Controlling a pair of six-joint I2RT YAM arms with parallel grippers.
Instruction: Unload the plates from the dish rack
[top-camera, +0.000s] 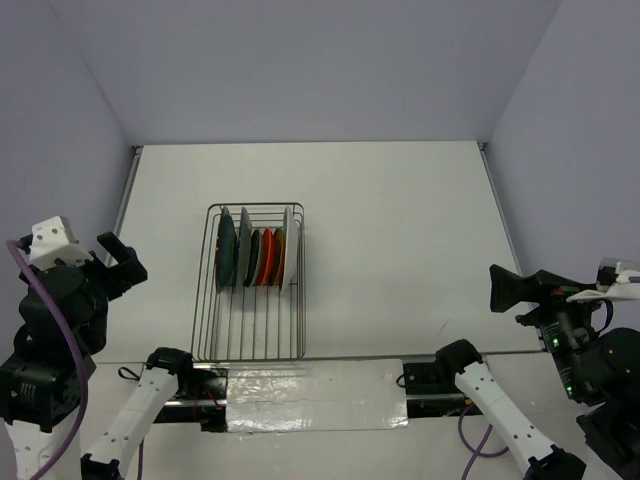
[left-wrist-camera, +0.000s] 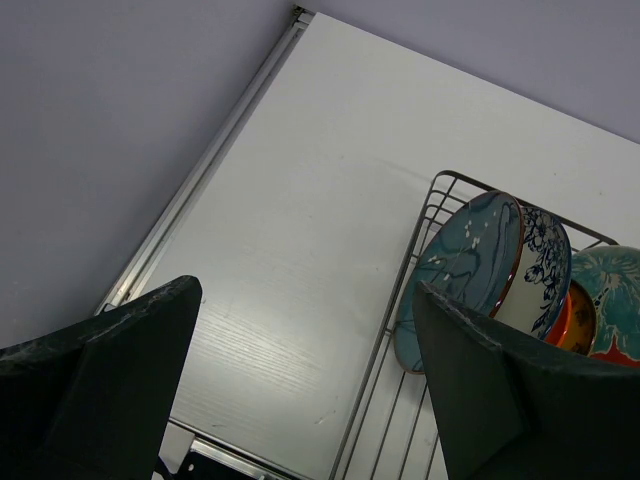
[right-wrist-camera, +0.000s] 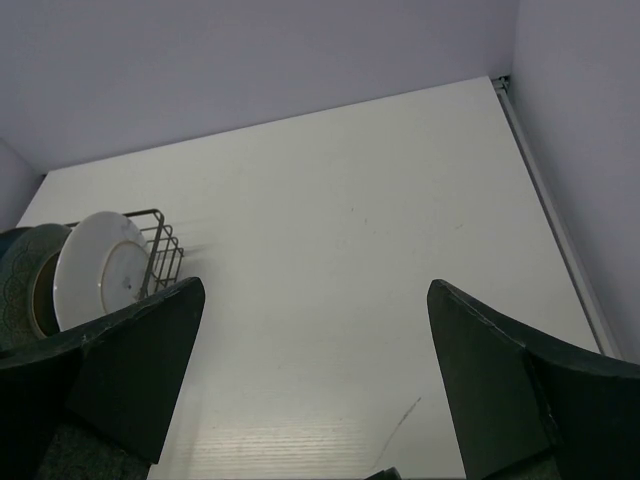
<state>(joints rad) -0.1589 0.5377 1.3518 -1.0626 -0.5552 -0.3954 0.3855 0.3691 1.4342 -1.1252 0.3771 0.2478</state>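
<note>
While my left pincer (top-camera: 122, 266) and right pincer (top-camera: 506, 286) both gape, holding nothing, the plates (top-camera: 256, 258) stand on edge in the dish rack (top-camera: 250, 330), between both pincers, well apart from each, on the surface (top-camera: 400, 230).

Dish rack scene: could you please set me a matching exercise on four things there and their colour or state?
1. dish rack
2. rightmost plate
3. leftmost plate
4. left claw

a. white
b. open, empty
c. blue-grey
d. grey wire

Pairs: 1-d, 2-a, 3-c, 4-b.
</note>
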